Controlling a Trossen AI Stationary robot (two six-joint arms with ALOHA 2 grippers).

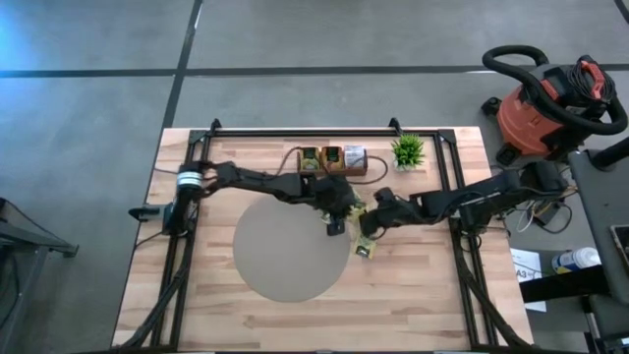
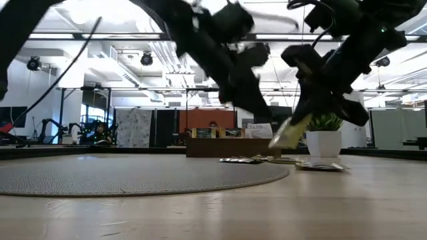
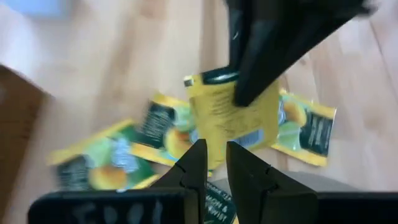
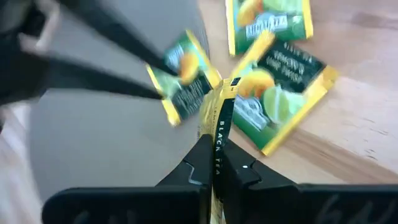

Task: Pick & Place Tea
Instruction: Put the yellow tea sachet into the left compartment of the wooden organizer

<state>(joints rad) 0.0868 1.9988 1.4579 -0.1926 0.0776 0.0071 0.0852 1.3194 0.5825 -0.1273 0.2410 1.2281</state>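
Several yellow-green tea sachets (image 3: 112, 165) lie on the wooden table just right of the round grey mat (image 1: 290, 251). My left gripper (image 3: 214, 152) reaches in from the table's left and is slightly open and empty. My right gripper (image 4: 214, 146) comes in from the right, close beside it, and is shut on a yellow sachet (image 3: 230, 118). Both grippers hang above the loose sachets (image 2: 320, 166). The brown tray (image 1: 329, 159) stands at the far edge. My left gripper holds nothing between its two fingers (image 4: 118, 59), slanting down from the table's left. The loose sachets lie below the fingertips, on the table. My right gripper pinches the yellow sachet between its two fingers, which sit on its upper part (image 3: 239, 99). In the right wrist view the sachet shows edge-on (image 4: 219, 134). The fingers slant down from the table's right. The sachet hangs tilted below them (image 2: 290, 133), clear of the table.
A small green potted plant (image 1: 407, 150) stands right of the tray at the far edge. A black frame (image 1: 305, 130) runs along the table's far edge and down both sides. A red shop vacuum (image 1: 545, 108) sits on the floor beyond the right edge.
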